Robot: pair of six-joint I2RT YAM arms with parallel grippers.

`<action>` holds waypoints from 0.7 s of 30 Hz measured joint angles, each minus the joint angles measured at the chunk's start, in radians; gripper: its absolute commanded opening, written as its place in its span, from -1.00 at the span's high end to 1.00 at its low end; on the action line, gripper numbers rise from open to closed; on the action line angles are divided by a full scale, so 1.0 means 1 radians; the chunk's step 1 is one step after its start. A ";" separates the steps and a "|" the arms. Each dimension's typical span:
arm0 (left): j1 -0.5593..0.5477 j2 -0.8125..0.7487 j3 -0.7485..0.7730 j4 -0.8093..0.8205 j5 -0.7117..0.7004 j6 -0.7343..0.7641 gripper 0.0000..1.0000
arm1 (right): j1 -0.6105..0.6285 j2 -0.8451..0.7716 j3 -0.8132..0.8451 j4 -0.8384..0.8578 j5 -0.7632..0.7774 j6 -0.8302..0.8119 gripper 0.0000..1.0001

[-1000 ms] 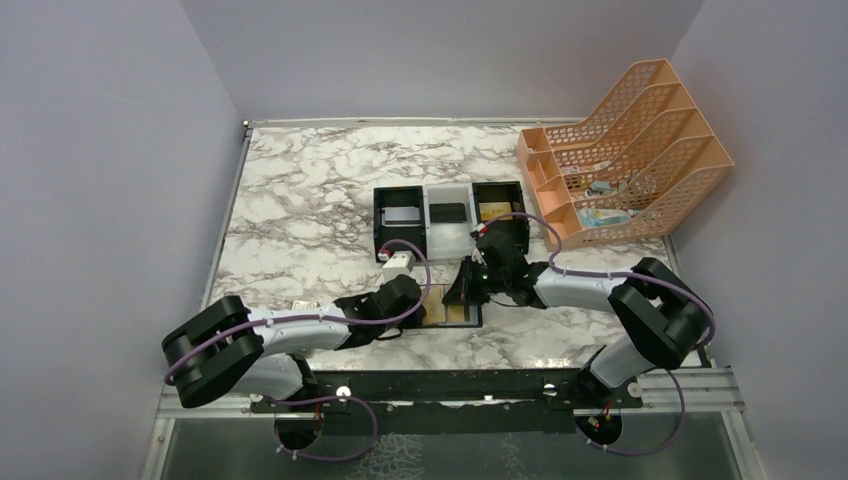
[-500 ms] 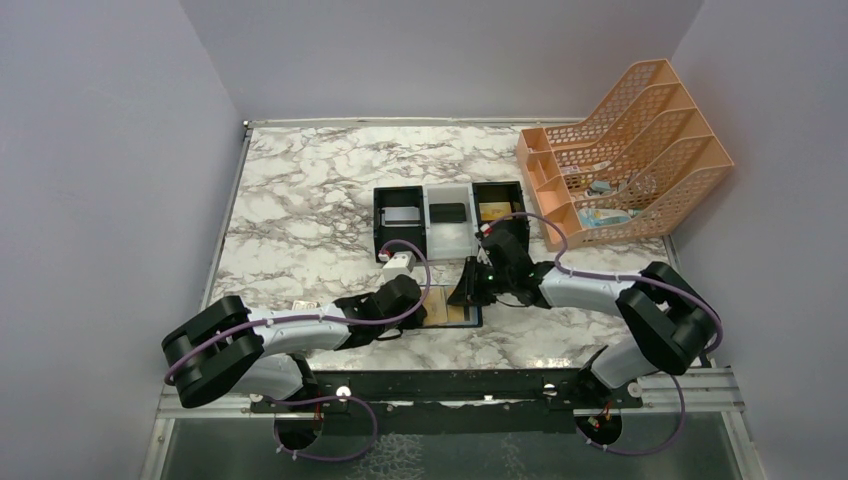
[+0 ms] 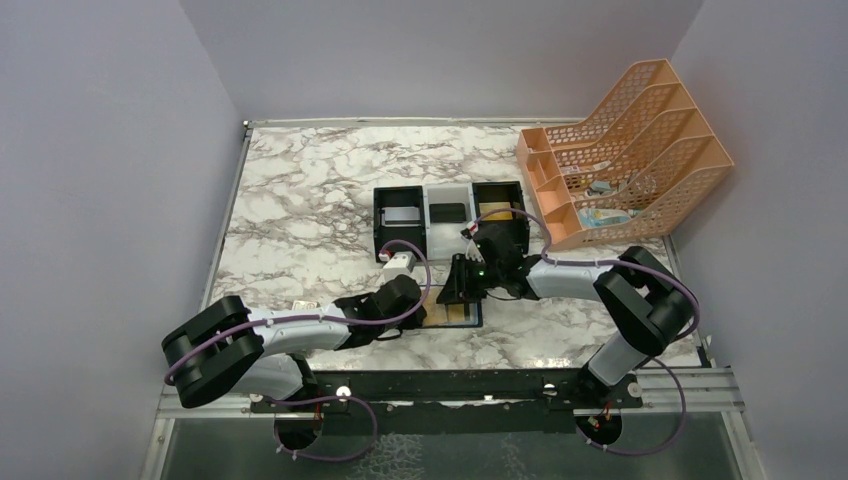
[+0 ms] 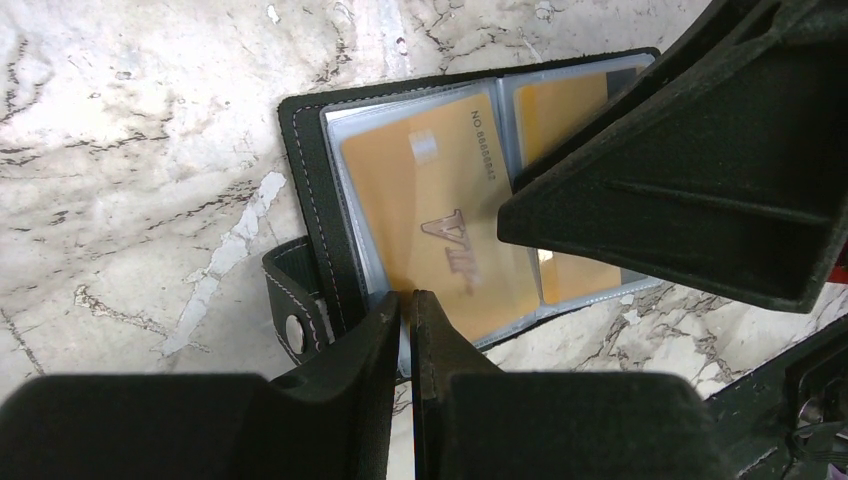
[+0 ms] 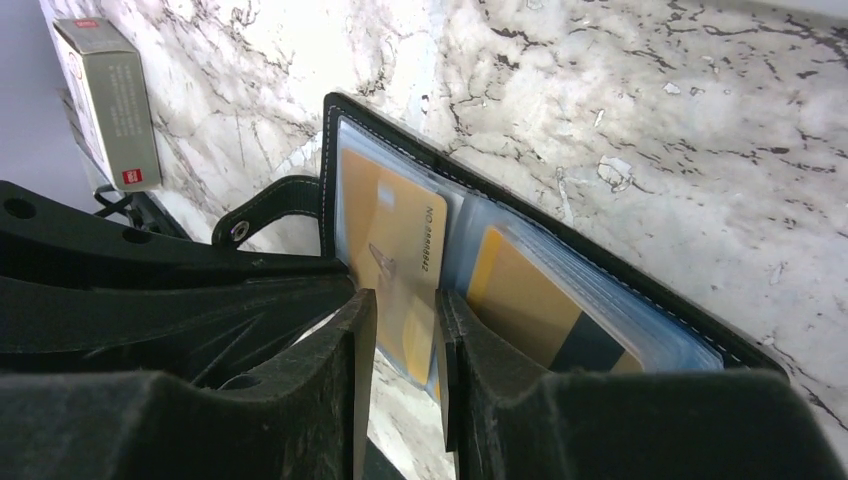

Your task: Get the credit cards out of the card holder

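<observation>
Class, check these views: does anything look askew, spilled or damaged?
Nothing stands out. The card holder lies open on the table, gold cards seated in both pockets; no spill or damage shows.

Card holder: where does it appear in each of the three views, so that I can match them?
Top external: card holder low centre, small, lying open.
Left wrist: card holder upper centre, open.
Right wrist: card holder centre, running diagonally.
Shared landmark: the gold card in its pocket.
</observation>
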 measured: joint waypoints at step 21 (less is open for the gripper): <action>0.000 -0.014 -0.013 0.003 0.000 0.002 0.82 | -0.023 -0.043 -0.044 0.050 -0.046 0.043 0.98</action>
